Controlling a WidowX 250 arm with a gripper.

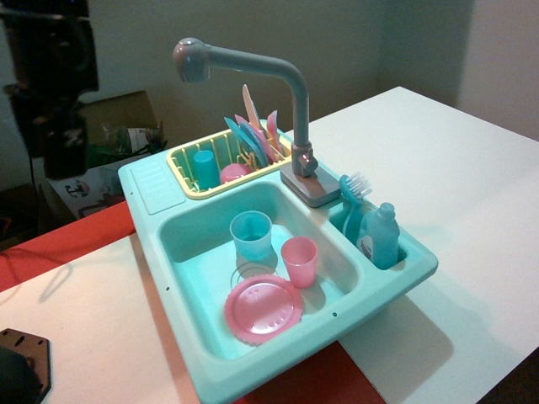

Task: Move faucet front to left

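Note:
The grey faucet (298, 118) stands upright on its square base (312, 187) at the back of the teal toy sink (177, 227). Its long horizontal spout points left, and the rounded head (191, 60) hangs above the yellow dish rack (181, 164). My gripper (61, 151) is a dark shape at the far upper left. It sits well to the left of the spout head, beyond the sink's left edge, and touches nothing. Its jaws are too dark to make out.
In the basin are a blue cup (251, 234), a pink cup (300, 260) and a pink plate (263, 309). The rack holds cutlery and cups. A blue brush (354, 202) and a blue bottle (381, 236) stand in the right compartment. A cardboard box (118, 126) is behind.

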